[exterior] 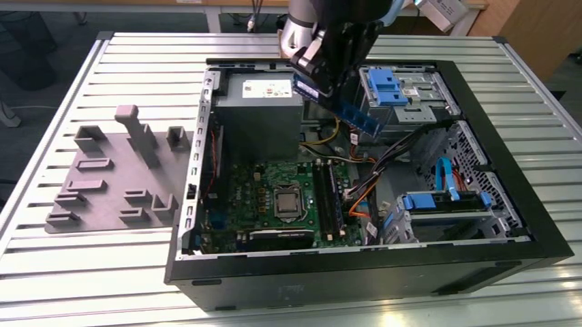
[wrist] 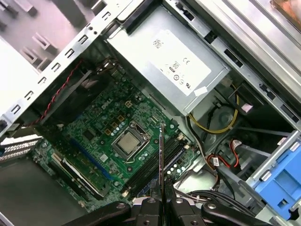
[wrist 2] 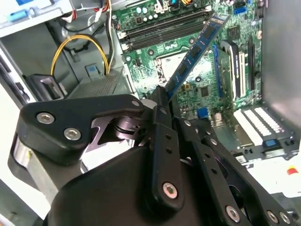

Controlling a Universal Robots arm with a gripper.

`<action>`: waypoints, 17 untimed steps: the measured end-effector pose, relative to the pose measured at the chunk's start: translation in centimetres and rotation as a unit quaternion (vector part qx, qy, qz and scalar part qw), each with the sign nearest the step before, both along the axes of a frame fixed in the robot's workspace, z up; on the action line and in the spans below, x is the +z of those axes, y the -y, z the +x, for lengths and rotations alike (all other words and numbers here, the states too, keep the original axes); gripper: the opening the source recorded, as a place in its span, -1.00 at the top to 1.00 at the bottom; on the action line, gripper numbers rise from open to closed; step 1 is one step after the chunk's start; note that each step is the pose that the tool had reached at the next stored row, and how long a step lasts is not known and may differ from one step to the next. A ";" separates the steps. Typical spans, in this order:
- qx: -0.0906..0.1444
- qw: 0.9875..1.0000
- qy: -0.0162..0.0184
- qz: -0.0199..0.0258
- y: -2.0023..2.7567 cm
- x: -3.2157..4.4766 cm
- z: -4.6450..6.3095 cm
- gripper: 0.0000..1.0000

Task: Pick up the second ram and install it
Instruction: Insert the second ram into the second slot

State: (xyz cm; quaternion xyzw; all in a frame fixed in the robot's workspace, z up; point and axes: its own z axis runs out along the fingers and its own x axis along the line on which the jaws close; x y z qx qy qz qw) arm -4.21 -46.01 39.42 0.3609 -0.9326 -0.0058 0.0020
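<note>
Nearest the lens in the second wrist view, the black claw (wrist 2: pixel 162 98) was pinched narrow on the ram (wrist 2: pixel 195 49). The stick jutted out from the fingers at a slant, in the air above the motherboard (wrist 2: pixel 207 80) and not seated in the long black memory slots (wrist 2: pixel 164 26). In the exterior view the arm (exterior: pixel 304 34) reached down from the far side with its wrist pointed almost straight down. It carried the ram over the far end of the open computer case (exterior: pixel 509 170), beside the grey power supply (exterior: pixel 259 102). A grey fixture (exterior: pixel 118 177) lay on the slatted counter (exterior: pixel 136 54), to the exterior view's left of the case.
</note>
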 end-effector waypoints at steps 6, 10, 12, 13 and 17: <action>-0.040 0.999 0.000 0.000 -0.03 -0.02 0.0 0.72; -0.066 0.998 0.000 0.000 -0.04 -0.04 0.0 0.72; -0.079 0.997 0.000 0.000 -0.05 -0.05 0.0 0.72; -0.085 0.996 0.000 0.000 -0.06 -0.05 0.0 0.72; -0.112 0.994 0.000 0.000 -0.08 -0.07 0.0 0.72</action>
